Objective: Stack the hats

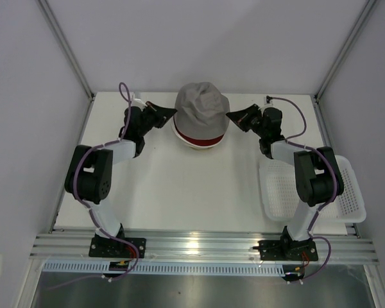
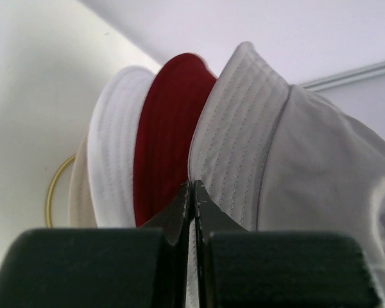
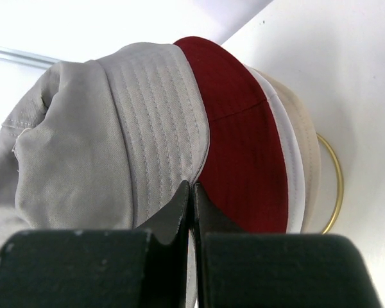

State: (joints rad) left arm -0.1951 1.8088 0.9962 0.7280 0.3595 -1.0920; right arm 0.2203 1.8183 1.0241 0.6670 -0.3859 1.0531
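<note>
The four hats sit stacked at the back middle of the table. The grey hat [image 1: 201,106] is on top, over the dark red hat [image 1: 199,138], the cream-white hat [image 1: 199,146] and the beige hat. My left gripper [image 1: 172,113] is shut on the left edge of the grey hat's brim [image 2: 244,128], with a sliver of pale fabric between its fingers [image 2: 179,208]. My right gripper [image 1: 230,116] is shut on the brim's right edge [image 3: 160,122]. Both wrist views show the red brim [image 2: 170,128] [image 3: 244,154] and white brim [image 2: 115,147] [image 3: 294,173] just beneath.
A gold wire ring [image 2: 53,192] [image 3: 334,186] lies on the table under the stack. A white mesh basket [image 1: 350,192] overhangs the table's right edge beside my right arm. White walls close in the back and sides.
</note>
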